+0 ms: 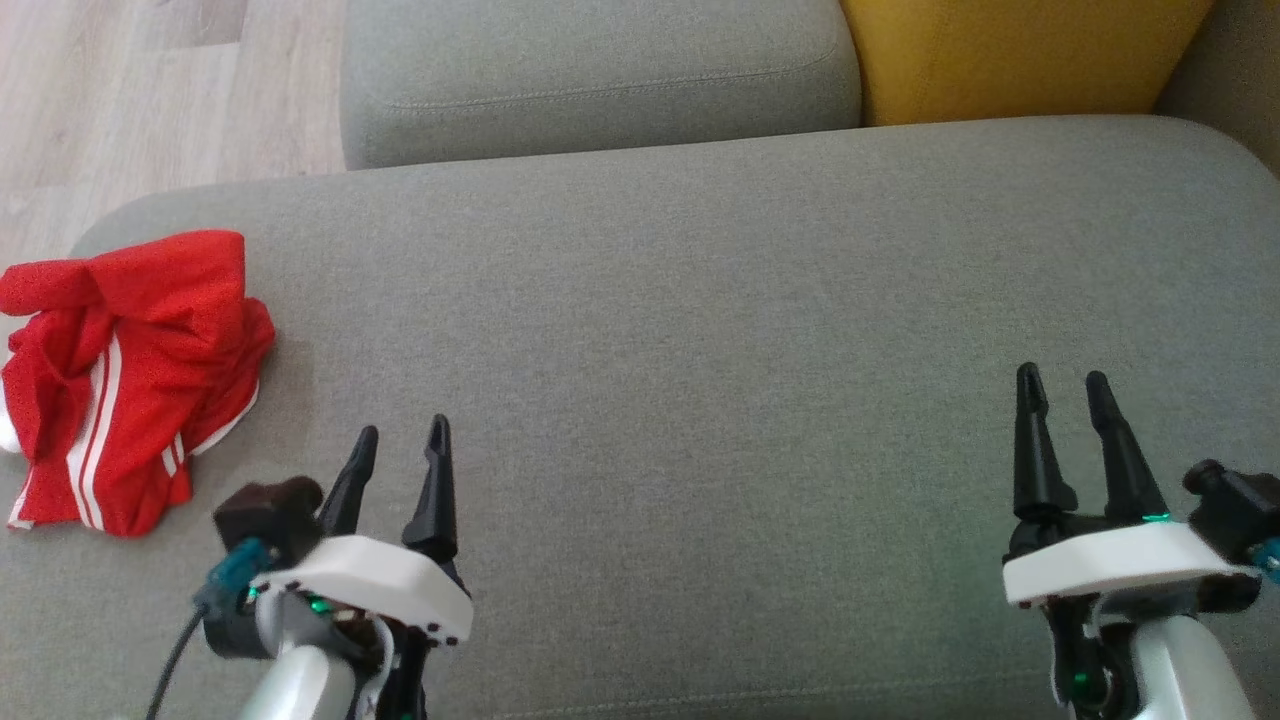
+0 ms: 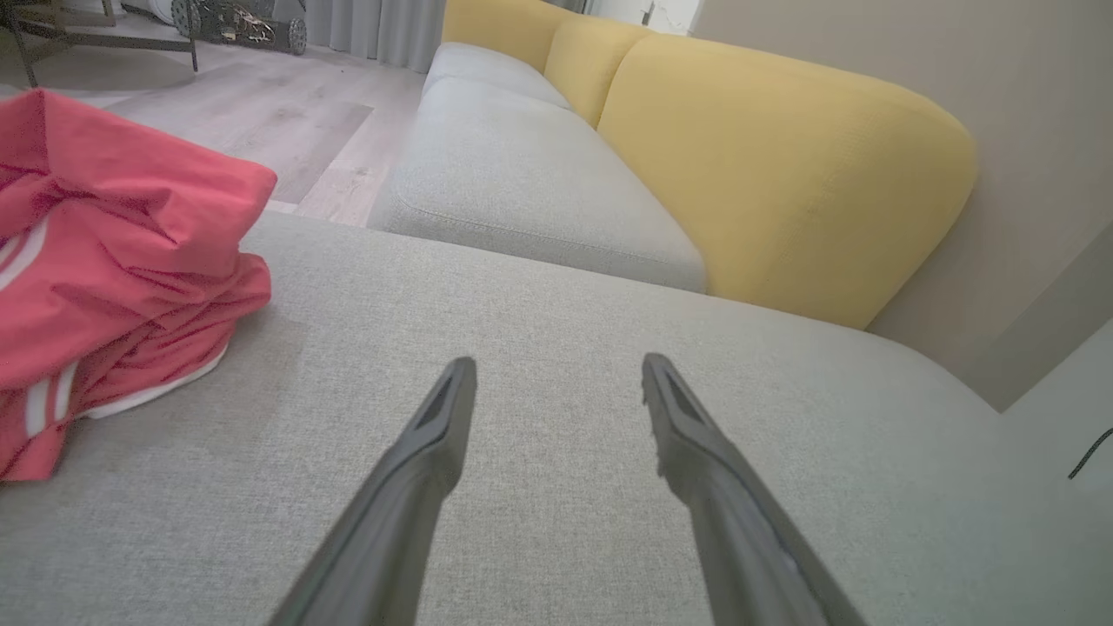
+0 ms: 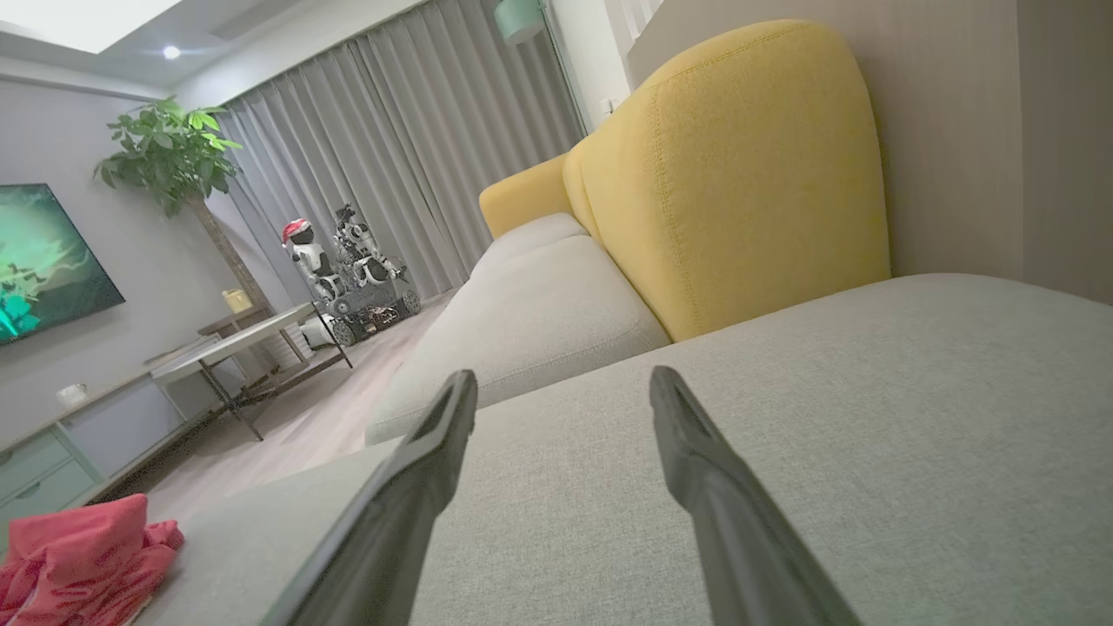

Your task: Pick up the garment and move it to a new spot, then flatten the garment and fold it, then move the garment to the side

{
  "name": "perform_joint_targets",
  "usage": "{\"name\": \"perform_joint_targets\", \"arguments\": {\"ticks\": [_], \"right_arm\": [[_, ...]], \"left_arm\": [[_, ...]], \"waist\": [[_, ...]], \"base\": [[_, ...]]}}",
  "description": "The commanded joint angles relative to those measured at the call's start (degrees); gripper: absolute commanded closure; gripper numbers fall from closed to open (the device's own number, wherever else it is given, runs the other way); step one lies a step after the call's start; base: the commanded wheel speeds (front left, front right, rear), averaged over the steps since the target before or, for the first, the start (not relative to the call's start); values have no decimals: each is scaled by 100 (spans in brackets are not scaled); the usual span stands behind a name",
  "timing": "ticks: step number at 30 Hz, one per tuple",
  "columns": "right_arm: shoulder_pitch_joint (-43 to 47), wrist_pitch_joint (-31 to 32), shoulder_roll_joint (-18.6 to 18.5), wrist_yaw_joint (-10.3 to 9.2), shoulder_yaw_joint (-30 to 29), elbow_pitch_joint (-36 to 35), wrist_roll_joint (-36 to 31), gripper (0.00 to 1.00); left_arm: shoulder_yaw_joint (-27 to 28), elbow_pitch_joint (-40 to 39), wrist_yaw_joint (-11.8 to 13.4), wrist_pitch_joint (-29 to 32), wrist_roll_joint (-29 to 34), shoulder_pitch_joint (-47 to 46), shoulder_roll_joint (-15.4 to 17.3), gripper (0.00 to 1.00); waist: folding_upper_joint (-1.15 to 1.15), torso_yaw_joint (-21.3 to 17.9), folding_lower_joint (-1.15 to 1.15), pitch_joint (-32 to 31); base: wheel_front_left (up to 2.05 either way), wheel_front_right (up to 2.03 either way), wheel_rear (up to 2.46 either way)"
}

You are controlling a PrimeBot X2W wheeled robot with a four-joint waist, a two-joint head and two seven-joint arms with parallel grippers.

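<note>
The garment is red with white stripes and lies crumpled at the far left edge of the grey sofa cushion. It also fills the left side of the left wrist view, garment, and shows small at the lower left of the right wrist view, garment. My left gripper hovers open over the cushion, a short way to the right of the garment and not touching it. My right gripper is open above the cushion's right part, far from the garment. Both hold nothing.
A second grey seat cushion and yellow backrests lie beyond. Wooden floor borders the cushion's left edge. Across the room stand a table, a TV cabinet, a plant and another robot by grey curtains.
</note>
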Motion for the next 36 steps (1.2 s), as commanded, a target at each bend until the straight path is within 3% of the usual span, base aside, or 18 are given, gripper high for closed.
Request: {"name": "perform_joint_targets", "arguments": {"ticks": [1, 23, 30, 36], "right_arm": [[-251, -100, -40, -3, 123, -224, -269, 0], [-317, -471, -48, -4, 357, -310, -2018, 0], [-303, -571, -50, -4, 481, -240, -2063, 0], [-290, -587, -53, -4, 643, -110, -1717, 0]], "left_arm": [[-15, -225, 132, -91, 232, -370, 163, 0], [-1221, -250, 1214, -460, 1536, -706, 708, 0], [-1297, -264, 1326, -560, 1574, -662, 663, 0], [-973, -375, 1216, -661, 1536, -474, 472, 0]], "waist": [[0, -2, 0, -4], [0, -38, 0, -62], [0, -43, 0, -78], [0, -47, 0, -102]], "base": [[0, 0, 0], [0, 0, 0], [0, 0, 0], [0, 0, 0]]}}
